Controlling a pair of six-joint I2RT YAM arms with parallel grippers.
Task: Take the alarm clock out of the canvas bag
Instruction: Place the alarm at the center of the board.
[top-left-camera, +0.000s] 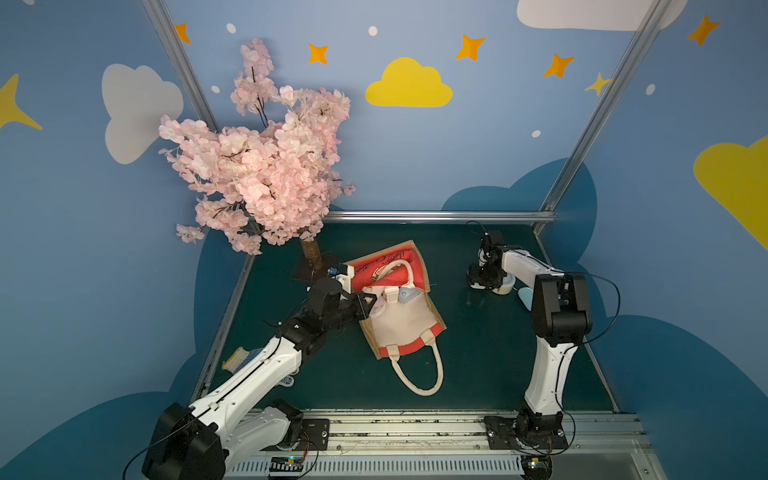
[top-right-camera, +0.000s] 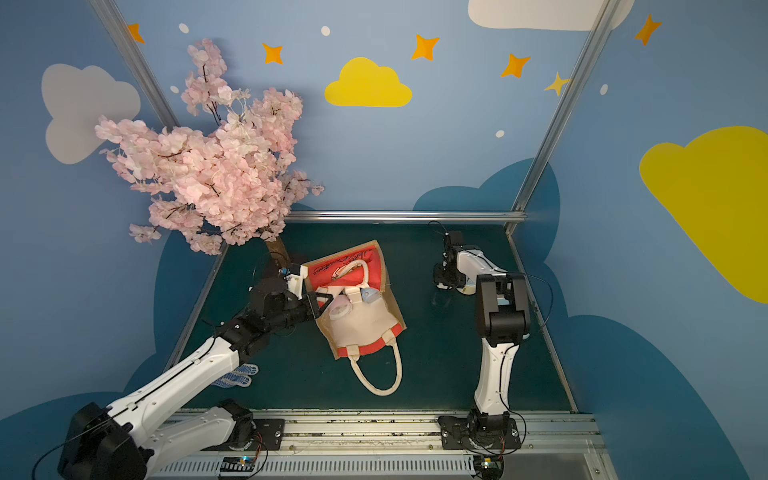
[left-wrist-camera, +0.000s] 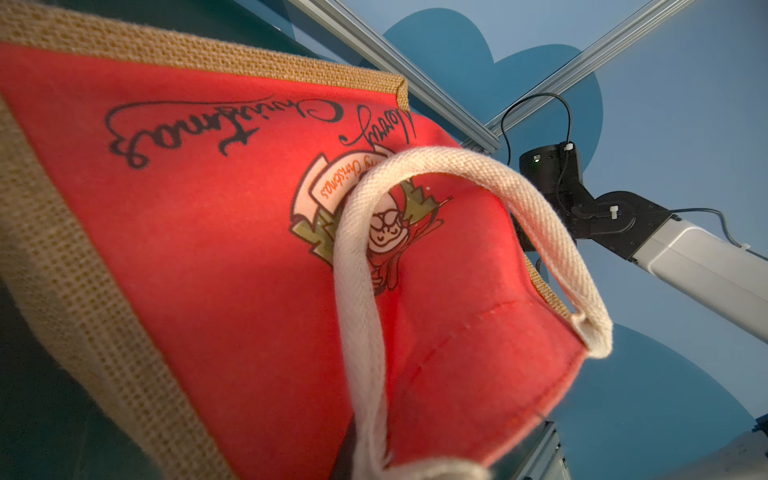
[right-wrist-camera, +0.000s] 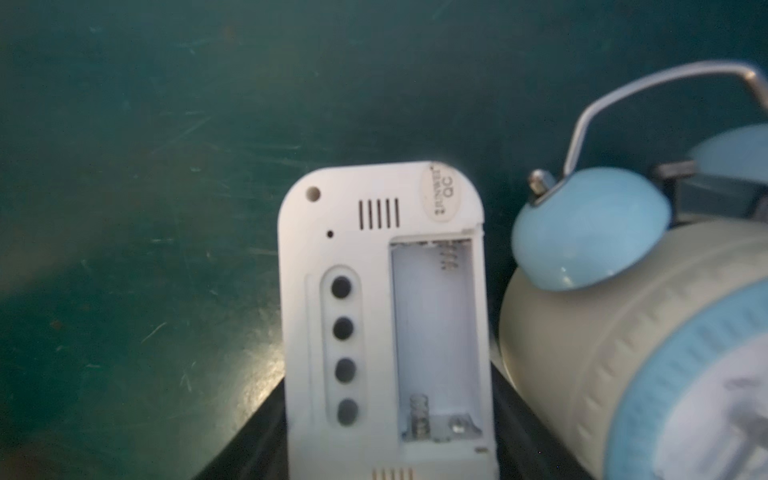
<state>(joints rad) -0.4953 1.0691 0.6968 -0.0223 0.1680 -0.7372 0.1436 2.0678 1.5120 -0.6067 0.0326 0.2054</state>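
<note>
The canvas bag (top-left-camera: 401, 328) (top-right-camera: 361, 330) lies on its side mid-table, cream-lined mouth facing the front. My left gripper (top-left-camera: 368, 305) (top-right-camera: 326, 301) is shut on the bag's upper rim beside a handle. In the left wrist view the red panel (left-wrist-camera: 208, 249) and cream handle (left-wrist-camera: 357, 291) hide the jaws. A pinkish round thing (top-left-camera: 379, 311) and a grey-blue thing (top-left-camera: 409, 296) show in the mouth. At far right, my right gripper (top-left-camera: 484, 282) (right-wrist-camera: 390, 370) has a white digital alarm clock (right-wrist-camera: 374, 249) between its fingers, next to a cream-and-blue twin-bell alarm clock (right-wrist-camera: 602, 332) (top-left-camera: 505, 287) on the mat.
A pink blossom tree (top-left-camera: 257, 174) stands at the back left, its trunk (top-left-camera: 309, 249) close behind the left wrist. A dotted glove (top-right-camera: 237, 376) lies under the left arm. The bag's lower handle (top-left-camera: 419, 374) loops toward the front. A pale blue object (top-left-camera: 524, 297) lies behind the right arm.
</note>
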